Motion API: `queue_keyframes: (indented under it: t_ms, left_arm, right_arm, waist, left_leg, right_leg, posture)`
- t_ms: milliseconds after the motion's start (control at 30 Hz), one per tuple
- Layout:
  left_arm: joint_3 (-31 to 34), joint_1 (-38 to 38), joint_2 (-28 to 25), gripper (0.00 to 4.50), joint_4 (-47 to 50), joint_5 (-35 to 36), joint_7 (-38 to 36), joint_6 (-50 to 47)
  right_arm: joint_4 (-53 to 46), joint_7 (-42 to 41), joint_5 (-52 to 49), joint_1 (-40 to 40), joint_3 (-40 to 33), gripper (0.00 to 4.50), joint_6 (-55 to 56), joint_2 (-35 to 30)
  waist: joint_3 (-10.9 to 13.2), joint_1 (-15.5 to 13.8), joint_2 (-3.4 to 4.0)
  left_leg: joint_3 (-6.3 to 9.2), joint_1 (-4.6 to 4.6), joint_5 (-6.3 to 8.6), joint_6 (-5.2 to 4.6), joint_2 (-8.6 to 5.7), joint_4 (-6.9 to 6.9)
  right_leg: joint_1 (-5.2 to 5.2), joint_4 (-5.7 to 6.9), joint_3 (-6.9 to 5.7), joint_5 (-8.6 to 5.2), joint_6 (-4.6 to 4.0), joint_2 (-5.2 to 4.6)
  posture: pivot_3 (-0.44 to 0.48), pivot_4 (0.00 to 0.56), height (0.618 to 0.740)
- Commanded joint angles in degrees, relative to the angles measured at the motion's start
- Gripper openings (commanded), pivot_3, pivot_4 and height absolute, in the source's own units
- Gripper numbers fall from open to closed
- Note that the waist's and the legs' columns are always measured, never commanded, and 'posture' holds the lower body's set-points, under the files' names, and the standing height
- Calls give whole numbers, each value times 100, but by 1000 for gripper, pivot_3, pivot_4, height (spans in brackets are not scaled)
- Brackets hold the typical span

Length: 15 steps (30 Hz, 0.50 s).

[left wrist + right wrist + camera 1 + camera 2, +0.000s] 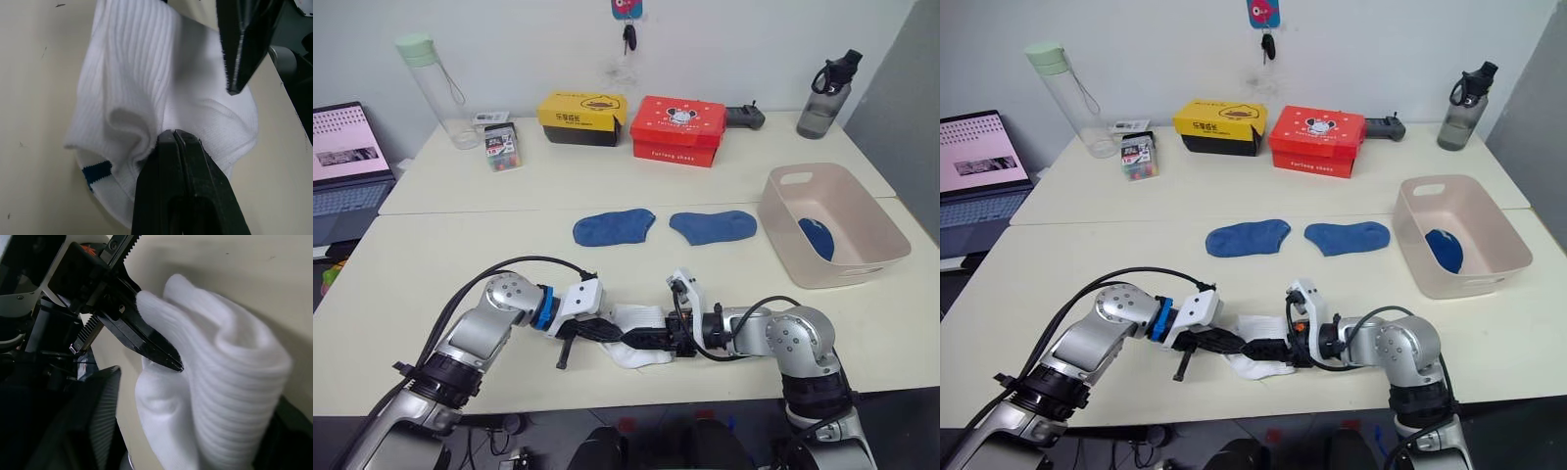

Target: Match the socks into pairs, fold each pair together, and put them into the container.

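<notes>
A bunched white sock (633, 316) with a small navy mark (97, 172) lies at the table's front middle, between my two grippers. My left gripper (619, 338) is shut, pinching a fold of it (173, 133). From the other side my right gripper (646, 340) is closing around the sock's ribbed bulk (230, 382). Two medium blue socks (614, 226) (713, 225) lie flat side by side at mid-table. The pale pink-beige container (871, 217) stands to the right with a blue sock bundle (817, 238) inside.
Along the back stand a yellow box (580, 117), a red box (677, 127), a clear bottle (438, 88), a dark bottle (827, 93), a small pen box (501, 147) and a controller (744, 117). A laptop (347, 162) sits far left.
</notes>
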<state>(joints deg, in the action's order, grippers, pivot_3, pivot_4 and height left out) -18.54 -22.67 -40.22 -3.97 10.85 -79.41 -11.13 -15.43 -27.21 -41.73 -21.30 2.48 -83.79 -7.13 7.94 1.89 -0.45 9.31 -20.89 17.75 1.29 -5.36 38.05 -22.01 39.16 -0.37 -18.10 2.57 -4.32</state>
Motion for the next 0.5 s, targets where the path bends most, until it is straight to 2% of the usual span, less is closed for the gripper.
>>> queue_keyframes:
  t_ms: [33,233,300,367,500]
  left_arm:
    - [37,-25,12,0,-123,-51,53,-71]
    - [237,-261,232,0,-184,302,64,-331]
    - [321,-365,326,0,-146,444,113,-527]
    - [530,-719,649,0,-98,686,440,-882]
    - [776,-1686,1505,0,-234,828,1319,-1497]
  right_arm:
    - [-196,-1,-172,-12,-112,2131,-11,12]
    - [-585,95,-74,56,-53,19,220,-247]
    - [-753,107,-74,77,-72,19,298,-383]
    - [-1198,171,-64,53,-386,19,464,-666]
    - [-1675,435,-313,-318,-1685,19,513,-1012]
  waist:
    - [0,0,0]
    - [1,-5,1]
    - [2,-6,1]
    - [5,-17,1]
    - [7,-58,-2]
  left_leg:
    - [0,0,0,0,0,0]
    - [0,-3,0,0,-2,2]
    - [0,-7,0,0,-2,3]
    - [0,-10,0,0,-3,4]
    - [20,-80,1,-1,-7,74]
  right_leg:
    - [0,0,0,0,0,0]
    - [-1,0,0,0,0,-1]
    - [-3,0,0,0,0,-1]
    - [-5,-2,0,0,0,-2]
    - [-33,14,-22,6,10,1]
  posture:
    - [0,150,726]
    - [0,150,726]
    - [0,150,726]
    - [0,150,726]
    - [0,150,726]
